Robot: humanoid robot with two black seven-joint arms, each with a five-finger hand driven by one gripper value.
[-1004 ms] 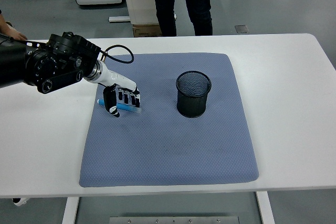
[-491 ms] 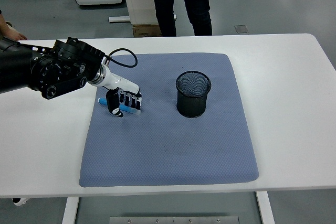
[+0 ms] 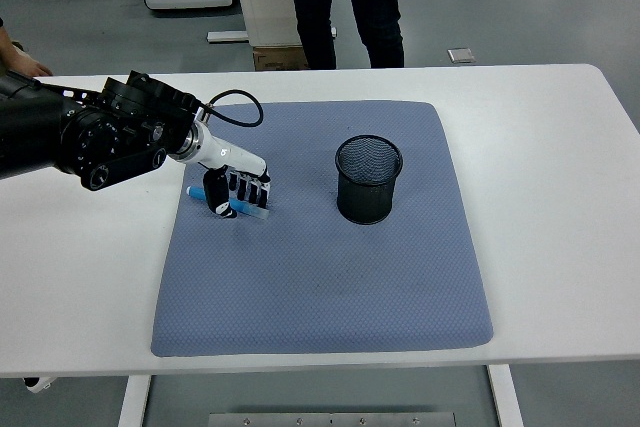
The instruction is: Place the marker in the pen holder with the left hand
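A blue marker (image 3: 250, 210) lies on the blue-grey mat (image 3: 320, 257), left of centre. My left hand (image 3: 234, 192) rests over it with the fingers curled down around it; the marker's ends stick out at both sides of the hand. The marker still touches the mat. A black mesh pen holder (image 3: 368, 179) stands upright on the mat to the right of the hand, about a hand's length away. The right arm is out of view.
The mat lies on a white table (image 3: 560, 197). A person's legs (image 3: 345, 2) show behind the table's far edge, next to a cardboard box (image 3: 275, 55). A person's hand (image 3: 20, 62) shows at the far left edge.
My left hand has closed tighter on the marker and barely moved otherwise. The pen holder has not moved.
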